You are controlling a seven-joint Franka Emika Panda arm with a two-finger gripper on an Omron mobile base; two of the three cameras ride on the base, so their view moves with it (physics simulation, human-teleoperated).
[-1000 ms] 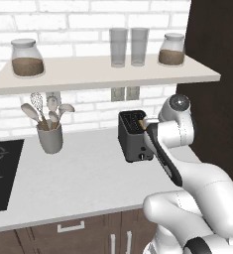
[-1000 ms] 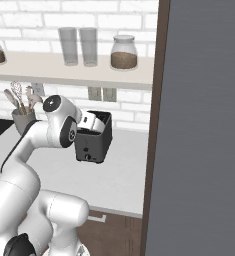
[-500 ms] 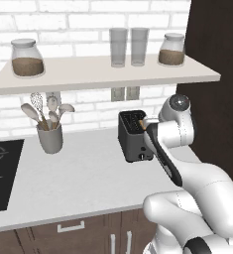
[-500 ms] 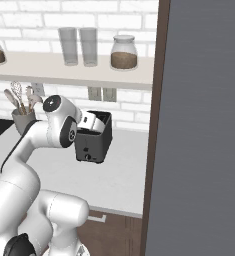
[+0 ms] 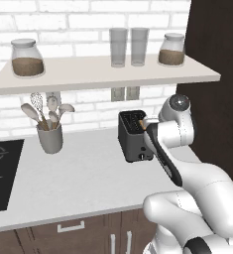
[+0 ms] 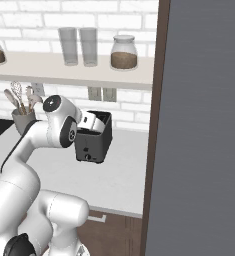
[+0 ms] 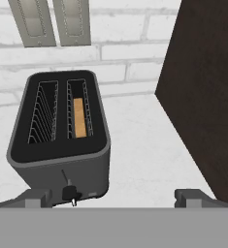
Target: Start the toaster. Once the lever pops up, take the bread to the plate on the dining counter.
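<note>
I see the pale counter (image 5: 88, 183) carrying the toaster (image 5: 134, 136) near the dark cabinet, unmoved since a second ago. My end effector (image 7: 120, 196) hovers above its lever end, spread fully, gripping nothing. The bread (image 7: 79, 117) sits low in one slot, so starting looks done

Pale wall shelf (image 5: 88, 74) on white brick wall (image 5: 73, 10): glass jar (image 5: 27, 58) w/ brown contents at left end, two clear tumblers (image 5: 129, 46) side by side near middle, 2nd brown-filled jar (image 5: 171, 50) at right end. Below shelf, twin wall outlets (image 5: 126, 93). Grey utensil crock (image 5: 50, 138) on white worktop (image 5: 73, 178), holding whisk & wooden spoons. Black cooktop (image 5: 1, 173) at far left (partly cut off). Dark tall cabinet (image 6: 204, 125) on right. Brown drawer fronts (image 5: 68, 230) under worktop.
</note>
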